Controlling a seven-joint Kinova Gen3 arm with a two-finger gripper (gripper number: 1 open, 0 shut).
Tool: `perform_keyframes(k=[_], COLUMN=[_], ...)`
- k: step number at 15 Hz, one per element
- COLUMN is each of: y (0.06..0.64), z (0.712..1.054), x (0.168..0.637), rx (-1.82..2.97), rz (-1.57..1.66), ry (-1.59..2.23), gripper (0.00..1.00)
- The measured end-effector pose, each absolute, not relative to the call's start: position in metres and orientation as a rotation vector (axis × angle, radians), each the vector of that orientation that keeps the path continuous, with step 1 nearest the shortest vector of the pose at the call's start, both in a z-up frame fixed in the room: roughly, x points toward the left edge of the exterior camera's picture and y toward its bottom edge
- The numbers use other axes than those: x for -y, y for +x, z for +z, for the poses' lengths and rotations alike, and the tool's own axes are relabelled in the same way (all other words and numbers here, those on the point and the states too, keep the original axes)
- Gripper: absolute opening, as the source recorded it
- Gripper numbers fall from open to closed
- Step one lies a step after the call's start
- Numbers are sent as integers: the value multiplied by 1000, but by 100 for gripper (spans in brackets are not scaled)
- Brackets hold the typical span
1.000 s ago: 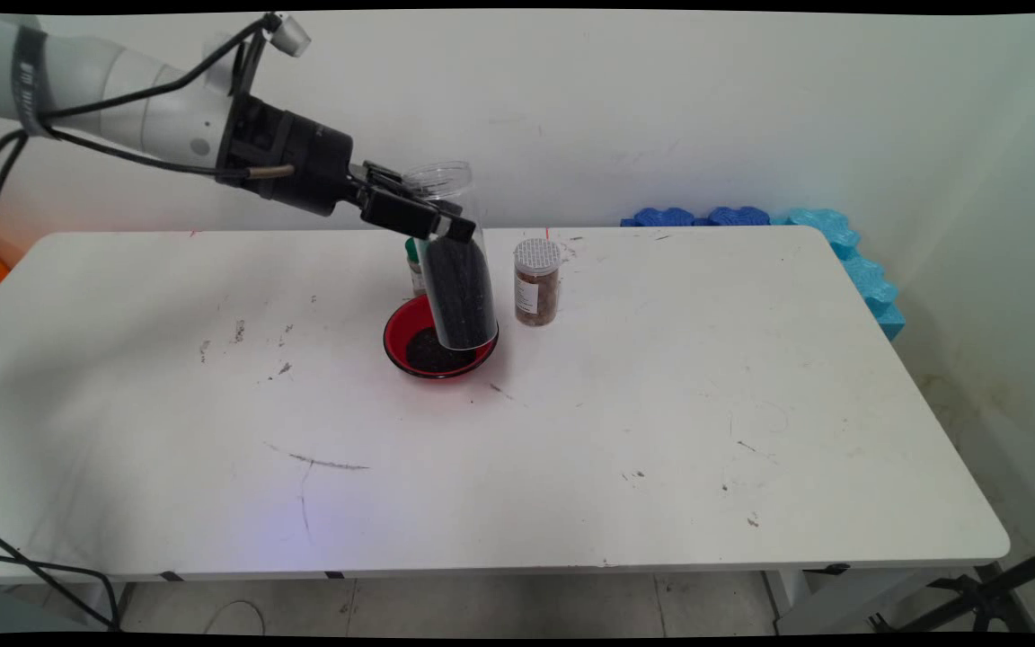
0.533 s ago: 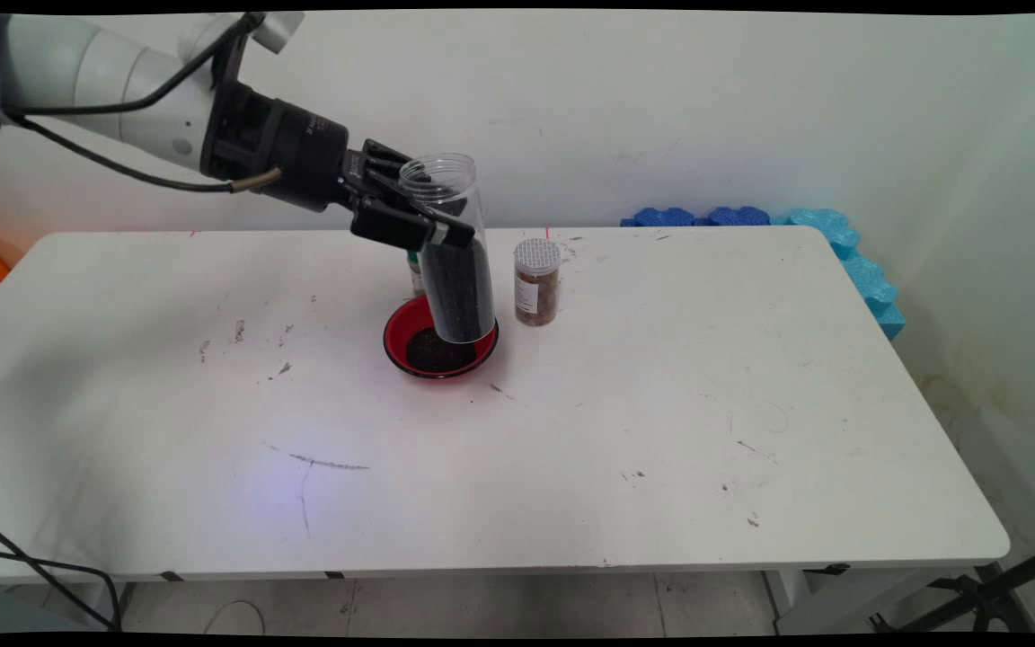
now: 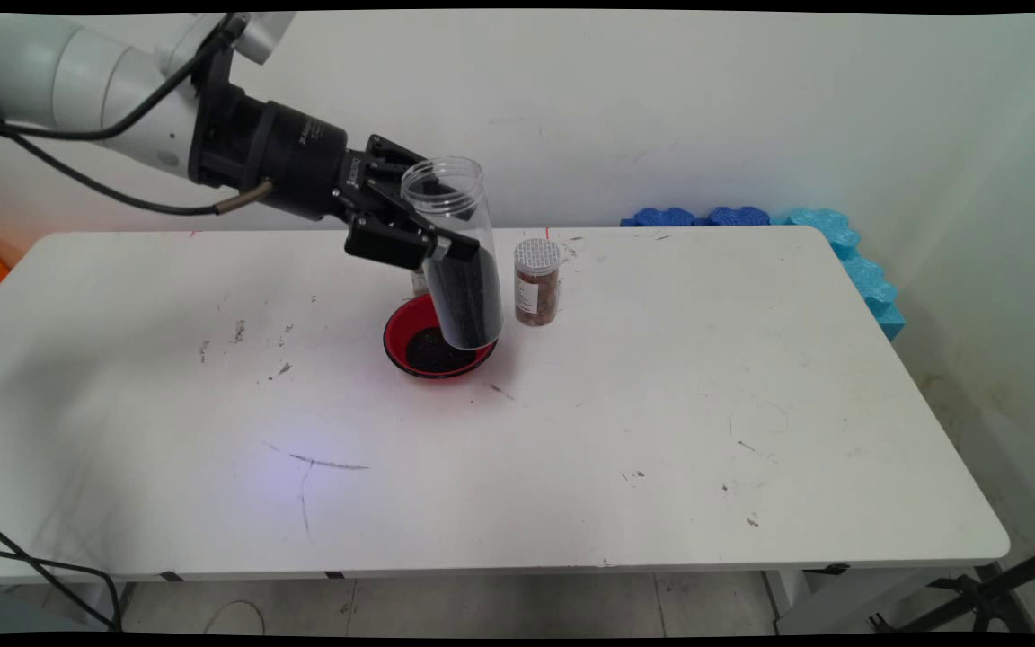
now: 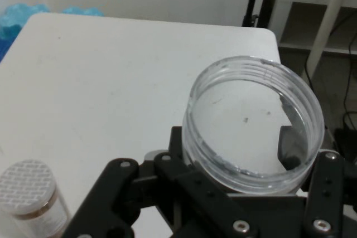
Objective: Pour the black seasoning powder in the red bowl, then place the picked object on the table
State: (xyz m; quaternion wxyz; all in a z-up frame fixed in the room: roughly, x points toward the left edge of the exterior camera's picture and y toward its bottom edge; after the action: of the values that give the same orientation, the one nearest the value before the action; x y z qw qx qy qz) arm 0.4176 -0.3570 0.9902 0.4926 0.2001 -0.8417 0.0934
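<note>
One gripper [image 3: 432, 241], one open jar [image 3: 456, 261] of dark grains, one capped jar [image 3: 536, 281], one small bottle [image 3: 419, 282] half hidden, one red bowl [image 3: 402, 334], one table [image 3: 661, 404], several blue foam pieces [image 3: 751, 217].

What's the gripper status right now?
Gripper shut on open clear jar of dark grains, tilted over red bowl. Lidded spice jar beside.

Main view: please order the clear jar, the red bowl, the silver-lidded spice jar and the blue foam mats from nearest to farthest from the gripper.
1. Clear jar, held in the gripper.
2. Red bowl, just below.
3. Silver-lidded spice jar, to the picture's right.
4. Blue foam mats, at the table's far right corner.
</note>
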Motion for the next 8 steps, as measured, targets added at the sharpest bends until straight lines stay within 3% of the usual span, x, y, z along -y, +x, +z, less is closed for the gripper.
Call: perform_keyframes(k=[8], y=[403], z=[966], x=[343], rx=[2045], rz=[224], ry=[434], gripper=[0])
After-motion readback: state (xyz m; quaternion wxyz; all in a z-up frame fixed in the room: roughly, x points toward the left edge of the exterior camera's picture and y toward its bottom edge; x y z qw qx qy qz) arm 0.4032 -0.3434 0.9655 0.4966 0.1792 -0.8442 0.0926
